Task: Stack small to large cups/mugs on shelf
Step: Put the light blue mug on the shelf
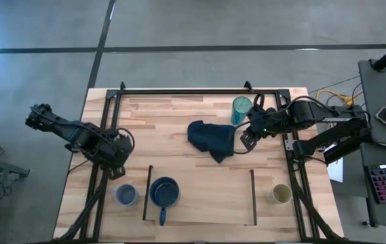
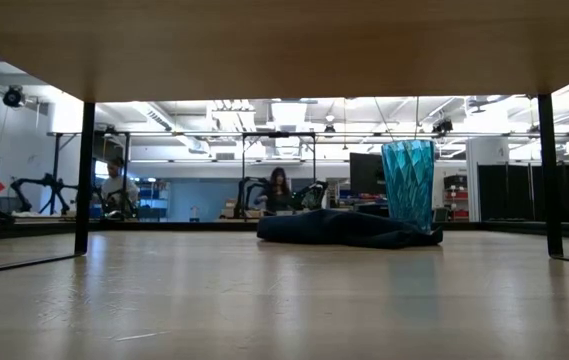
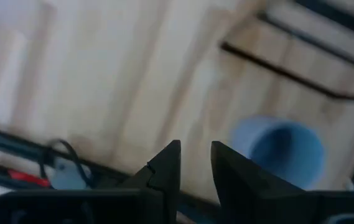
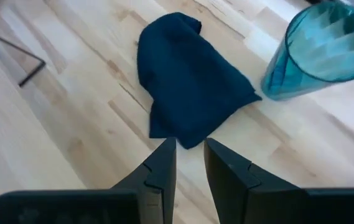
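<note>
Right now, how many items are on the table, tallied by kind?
Handled mugs: 1, dark blue mug
Small cups: 2, grey-blue cup, beige cup
Tumblers: 1, teal tumbler
Cloths: 1, dark blue cloth
Total: 5

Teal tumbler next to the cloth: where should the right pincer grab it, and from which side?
Judging by the views, grip the teal tumbler across its upper wall, just under the open rim: it stands upright and has no handle. Come in from the right pincer's side but clear of the dark blue cloth, which lies close against its base in the low view. Fingers look nearly closed; open first.
</note>
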